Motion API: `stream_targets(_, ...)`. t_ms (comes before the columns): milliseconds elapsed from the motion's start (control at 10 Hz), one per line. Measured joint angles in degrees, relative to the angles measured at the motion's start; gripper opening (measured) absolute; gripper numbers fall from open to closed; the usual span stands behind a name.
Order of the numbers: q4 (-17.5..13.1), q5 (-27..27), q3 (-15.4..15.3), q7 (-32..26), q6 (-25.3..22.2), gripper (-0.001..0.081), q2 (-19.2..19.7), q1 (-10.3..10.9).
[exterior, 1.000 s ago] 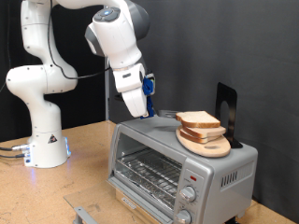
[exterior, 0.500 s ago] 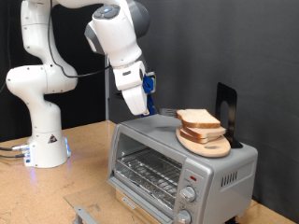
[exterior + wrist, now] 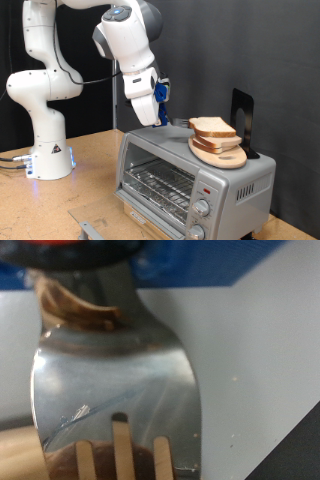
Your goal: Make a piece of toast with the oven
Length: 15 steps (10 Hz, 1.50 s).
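The oven (image 3: 185,172) is a silver-grey box with its glass door folded down open and a wire rack showing inside. On its top a round wooden plate (image 3: 224,157) carries a pile of bread slices (image 3: 213,129); I cannot tell which slice is the piece of toast. My gripper (image 3: 156,113) hangs over the oven's top, to the left of the pile in the exterior view, shut on a slotted metal spatula (image 3: 178,123). The spatula's tip nearly reaches the pile. In the wrist view the spatula's blade (image 3: 115,370) fills the picture, with a tan edge (image 3: 20,452) beside its slotted end.
Two round knobs (image 3: 200,209) and a red light (image 3: 203,188) sit on the oven's front right. A black stand (image 3: 242,118) rises behind the plate. The arm's white base (image 3: 45,150) stands on the wooden table at the exterior view's left. A grey object (image 3: 92,230) lies at the bottom.
The arm has edged slightly toward the exterior view's right, bringing the spatula a little closer to the bread pile. The bread, plate and oven have not moved.
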<state>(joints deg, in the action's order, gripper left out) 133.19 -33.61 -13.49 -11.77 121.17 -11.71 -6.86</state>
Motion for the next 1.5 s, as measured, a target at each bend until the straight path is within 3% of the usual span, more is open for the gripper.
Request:
stream_targets(400, -1.95, -0.05, 0.03, 0.02, 0.30, 0.0263, 1.57, 0.00)
stream_targets(1500, -2.32, 1.24, -2.00, -0.31, 4.87, 0.0263, 2.86, 0.09)
